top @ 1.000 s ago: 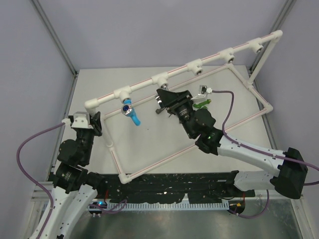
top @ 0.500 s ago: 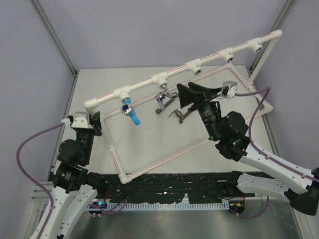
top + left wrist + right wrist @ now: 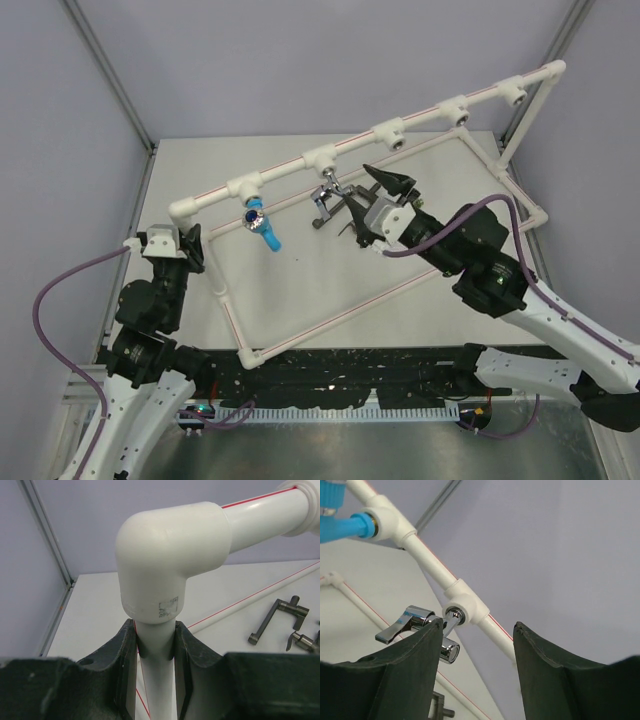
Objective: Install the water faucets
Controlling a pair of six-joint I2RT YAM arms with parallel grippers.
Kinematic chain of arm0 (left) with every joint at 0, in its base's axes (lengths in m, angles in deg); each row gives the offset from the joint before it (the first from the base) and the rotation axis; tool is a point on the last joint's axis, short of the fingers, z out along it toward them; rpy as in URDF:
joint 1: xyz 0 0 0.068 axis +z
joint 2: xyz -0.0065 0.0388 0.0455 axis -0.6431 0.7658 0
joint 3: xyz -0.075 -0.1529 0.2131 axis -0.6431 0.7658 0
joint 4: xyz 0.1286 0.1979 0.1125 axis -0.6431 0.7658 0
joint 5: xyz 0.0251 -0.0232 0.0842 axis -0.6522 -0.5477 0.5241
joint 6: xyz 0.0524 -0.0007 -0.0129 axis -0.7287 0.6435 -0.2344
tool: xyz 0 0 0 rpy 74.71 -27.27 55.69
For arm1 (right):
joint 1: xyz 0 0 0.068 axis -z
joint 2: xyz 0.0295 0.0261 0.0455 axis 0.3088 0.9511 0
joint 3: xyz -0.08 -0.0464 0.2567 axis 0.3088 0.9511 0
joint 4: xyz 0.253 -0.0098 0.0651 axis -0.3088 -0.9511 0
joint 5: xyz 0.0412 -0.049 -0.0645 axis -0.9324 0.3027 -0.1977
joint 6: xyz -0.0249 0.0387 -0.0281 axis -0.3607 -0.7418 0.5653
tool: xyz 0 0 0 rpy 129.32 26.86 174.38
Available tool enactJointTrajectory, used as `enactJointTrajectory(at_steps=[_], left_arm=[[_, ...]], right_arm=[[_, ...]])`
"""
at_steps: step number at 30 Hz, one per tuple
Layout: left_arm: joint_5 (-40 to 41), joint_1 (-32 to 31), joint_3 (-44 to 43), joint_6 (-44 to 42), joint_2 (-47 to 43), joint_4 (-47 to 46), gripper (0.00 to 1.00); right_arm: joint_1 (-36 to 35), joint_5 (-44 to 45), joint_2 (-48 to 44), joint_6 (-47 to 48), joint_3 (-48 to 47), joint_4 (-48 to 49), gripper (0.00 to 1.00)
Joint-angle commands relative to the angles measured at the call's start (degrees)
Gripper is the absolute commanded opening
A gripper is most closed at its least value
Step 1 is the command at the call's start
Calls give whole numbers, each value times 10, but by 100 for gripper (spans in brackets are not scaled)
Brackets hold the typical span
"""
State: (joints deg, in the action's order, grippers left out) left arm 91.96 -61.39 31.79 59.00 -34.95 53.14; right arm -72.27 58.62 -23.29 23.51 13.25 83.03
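The white pipe frame stands on the table. A blue faucet sits in its first socket and also shows in the right wrist view. The chrome handled faucet hangs from the second socket, threaded end in it. My right gripper is open just right of the chrome faucet, which lies by its left fingertip; the gripper holds nothing. Two dark brown-grey faucets lie on the table. My left gripper is shut on the frame's corner post. The green faucet is hidden.
The frame's lower rectangle of pipe lies across the table. Three more sockets run up the raised bar to the right. Grey walls and metal posts enclose the table.
My right gripper left the chrome faucet hanging in the socket, swung away to the right, then turned and came back beside it with jaws open. The left arm has not moved.
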Motion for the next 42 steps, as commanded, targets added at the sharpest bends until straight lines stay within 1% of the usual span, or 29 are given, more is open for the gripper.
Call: enactJointTrajectory(at_steps=[1,5,6,7,11,15,17,22,23,25,27,29,32,35,38,39,40,42], left_arm=[[8,-1,7,-20,9,28,0],[8,-1,6,-21,6,29,0],[9,-1,7,-21,6,28,0],[10,-1,7,-21,5,28,0],[8,-1,9,-22,4,28,0],[10,-1,9,-21,6,27,0],[6,0,9,-21,12,28,0],[10,-1,9,-22,7,30,0],[15,-1,11,-23,4,26,0],[15,-2,14,-25,4,24,0],[8,-1,11,-22,11,24,0],[3,-1,5,-22,16,31,0],[12,-1,12,-24,-1,25,0],[11,-1,15,-25,-1,22,0],[3,-1,7,-22,7,31,0],[3,-1,8,-21,4,30,0],[3,-1,9,-21,1,26,0],[6,-1,13,-21,-2,24,0]], right_arm=[[-13,-80,26,176,-60,-119,63],[-42,-44,47,240,-85,-184,62],[-46,-40,48,243,-85,-190,62],[-50,-5,49,254,-83,-192,62],[-54,47,55,291,-61,-189,62],[-63,96,69,337,-35,-146,60],[-63,112,76,360,-21,-108,59],[-64,137,94,417,10,-53,57],[-63,141,95,426,16,-18,57],[-64,151,103,451,31,9,56],[-64,158,113,473,36,20,55],[-64,158,123,475,35,25,54],[-63,166,141,476,35,31,52],[-64,178,156,477,39,56,49],[-63,178,173,458,34,76,41],[-64,174,178,431,28,77,39],[-63,170,180,417,25,76,34],[-62,159,182,342,21,79,26]])
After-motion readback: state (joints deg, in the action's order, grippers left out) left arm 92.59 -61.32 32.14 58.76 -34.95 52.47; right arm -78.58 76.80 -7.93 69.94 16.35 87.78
